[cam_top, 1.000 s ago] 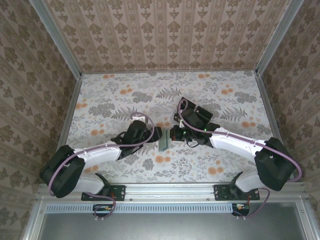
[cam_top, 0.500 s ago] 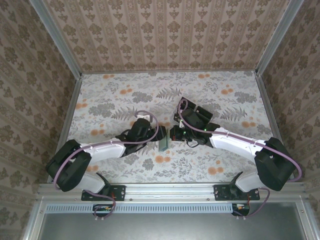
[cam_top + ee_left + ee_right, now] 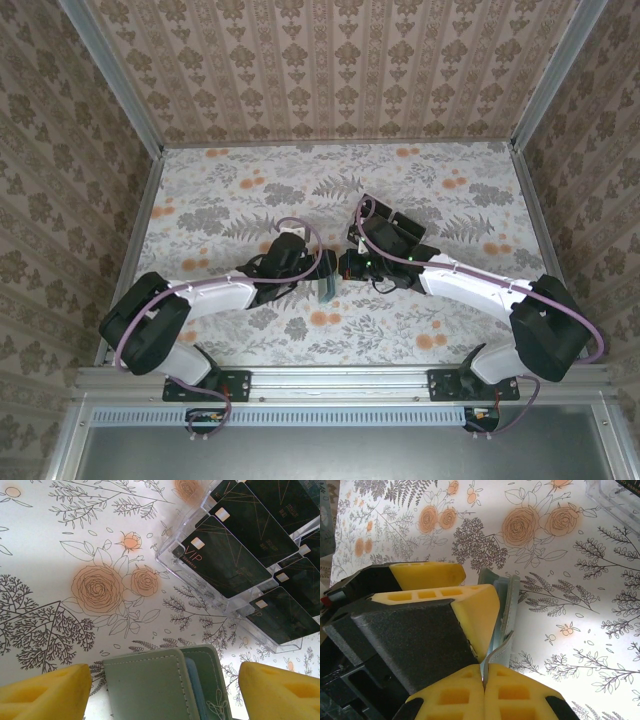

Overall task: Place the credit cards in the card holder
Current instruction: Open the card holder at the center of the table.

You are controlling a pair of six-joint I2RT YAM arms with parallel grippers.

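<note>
The sage-green card holder (image 3: 150, 687) stands on edge mid-table, its paler blue inner face showing. My right gripper (image 3: 484, 672) is shut on one thin flap of the card holder (image 3: 506, 605), and the rest of it leans away from that flap. My left gripper (image 3: 165, 692) is open. Its yellow fingers (image 3: 45, 692) stand either side of the holder with a gap on each side. In the top view the left gripper (image 3: 318, 270) and right gripper (image 3: 343, 268) meet at the card holder (image 3: 327, 287). Several black credit cards (image 3: 227, 555) lie overlapping in a clear tray (image 3: 167, 560).
The clear tray (image 3: 397, 230) sits just behind the right gripper, and its corner (image 3: 615, 495) shows at the top right of the right wrist view. Patterned walls close the floral table on three sides. Open tabletop lies to the left and at the back.
My left arm has swung right, bringing its gripper around the card holder, and its jaws have widened a little. The right arm and the holder have stayed put.
</note>
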